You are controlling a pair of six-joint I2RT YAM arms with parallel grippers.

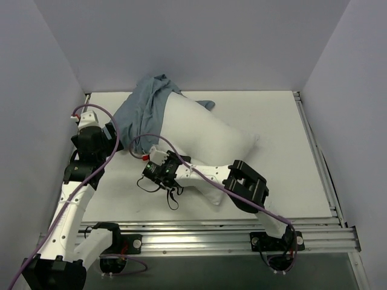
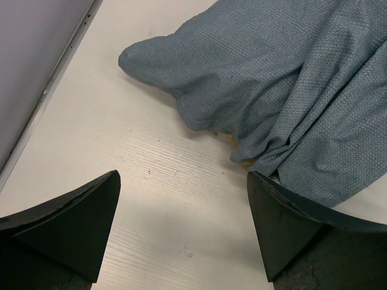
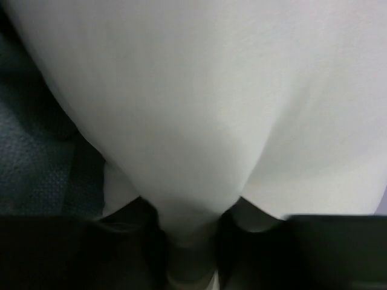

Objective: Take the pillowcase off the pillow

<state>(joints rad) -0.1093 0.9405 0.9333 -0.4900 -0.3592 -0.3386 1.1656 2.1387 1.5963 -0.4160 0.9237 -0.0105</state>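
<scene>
Pinches a fold of the pillow [image 3: 193, 90] tight in the right gripper [image 3: 190, 241], probably to anchor it against the pull. Holds the left gripper [image 2: 182, 181] wide open and empty over the counter [image 2: 91, 121]. Finds the pillowcase [image 2: 272, 90] bunched over the pillow's far left end, just ahead of the left gripper, not yet grasped.

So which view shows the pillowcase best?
Top external: nearly the whole pillowcase shows, bunched over the far left end of the pillow. Left wrist gives only a close patch of its grey-blue weave on the table beyond the open left fingers. Right wrist shows just a dark blurred strip at left.
</scene>
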